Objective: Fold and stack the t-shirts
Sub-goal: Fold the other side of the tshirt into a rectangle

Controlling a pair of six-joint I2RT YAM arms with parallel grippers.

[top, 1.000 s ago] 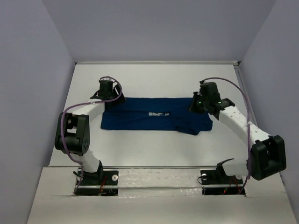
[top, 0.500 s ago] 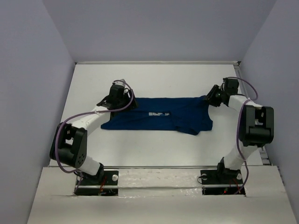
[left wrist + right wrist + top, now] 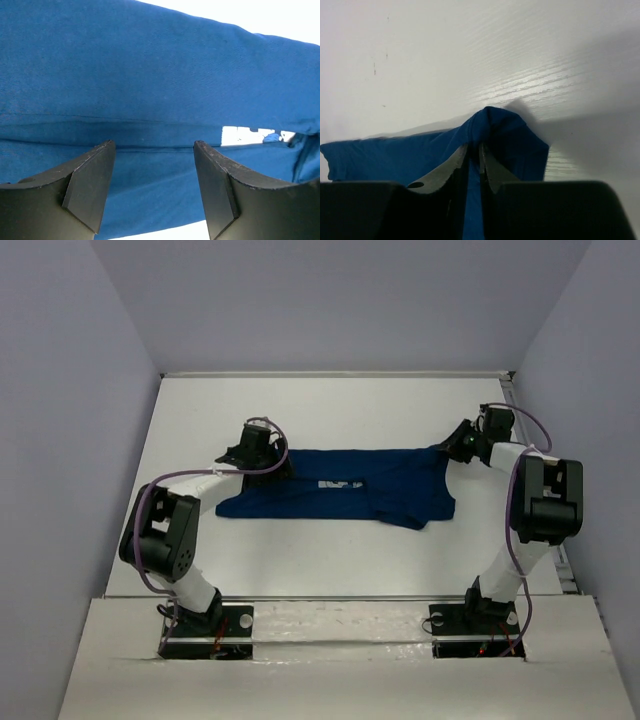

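Observation:
A dark royal-blue t-shirt (image 3: 330, 502) lies as a long flat band across the table, its small white chest print (image 3: 340, 483) facing up. My left gripper (image 3: 268, 462) hangs low over the band's far left part. Its jaws (image 3: 154, 146) are open, with blue cloth (image 3: 150, 75) spread beneath them and nothing between them. My right gripper (image 3: 455, 448) sits at the shirt's far right corner. In the right wrist view that gripper (image 3: 475, 146) is shut on a raised peak of the blue cloth (image 3: 395, 155).
The white table (image 3: 330, 410) is boxed in by pale walls at the left, back and right. A raised rail (image 3: 512, 400) runs along the table's right edge, close to my right wrist. Both arm bases stand at the near edge.
My right arm swung from above the shirt's right part out to its far right corner and pinched the cloth there. My left gripper slid right along the far edge, still open.

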